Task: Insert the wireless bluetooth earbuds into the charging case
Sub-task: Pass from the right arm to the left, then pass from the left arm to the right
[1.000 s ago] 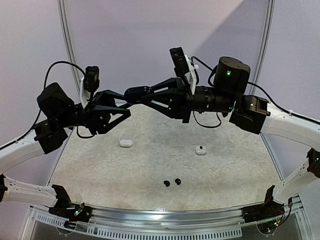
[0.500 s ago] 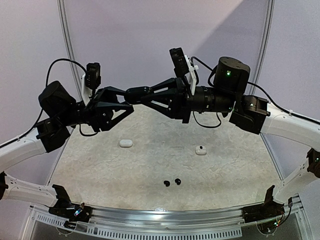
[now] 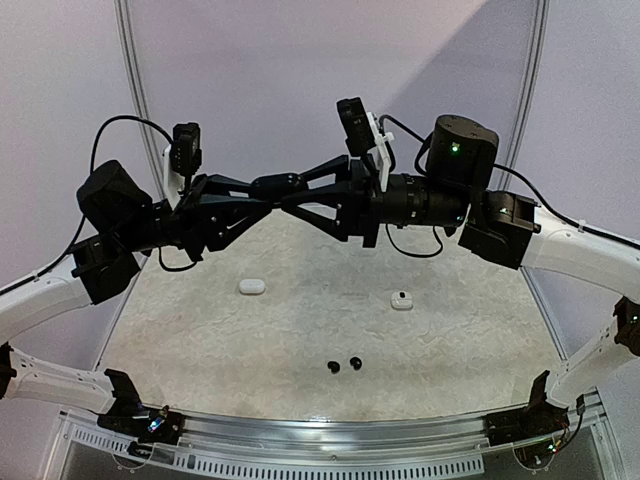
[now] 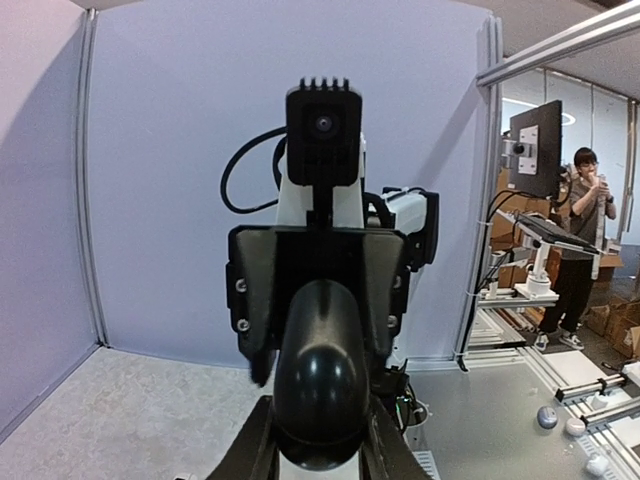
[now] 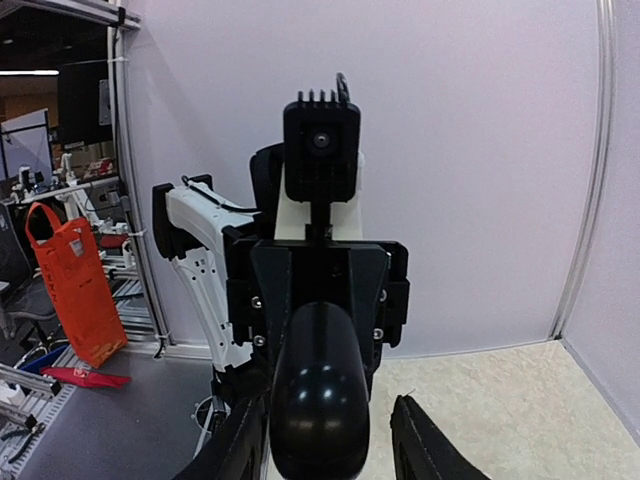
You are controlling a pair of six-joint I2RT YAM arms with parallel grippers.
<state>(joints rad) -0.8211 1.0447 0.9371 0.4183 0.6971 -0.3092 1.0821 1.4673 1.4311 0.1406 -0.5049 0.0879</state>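
Observation:
A glossy black charging case [image 3: 278, 184] hangs high above the table between my two grippers. My left gripper [image 3: 266, 192] is shut on it; in the left wrist view both fingers [image 4: 249, 442] press the sides of the case [image 4: 320, 385]. My right gripper [image 3: 292, 192] faces it from the other side. In the right wrist view the case [image 5: 318, 400] lies against the left finger, and the right finger [image 5: 425, 442] stands off it with a gap. Two round black earbuds [image 3: 343, 364] lie on the table near the front.
A small white piece [image 3: 252, 286] lies on the mat at the left, and another with a dark spot [image 3: 402, 300] at the right. Both arms cross the middle of the view well above the mat [image 3: 300, 340]. A metal rail [image 3: 330, 428] runs along the near edge.
My left gripper has moved right and closed its fingers on the black case. My right gripper's jaws have spread a little wider around it.

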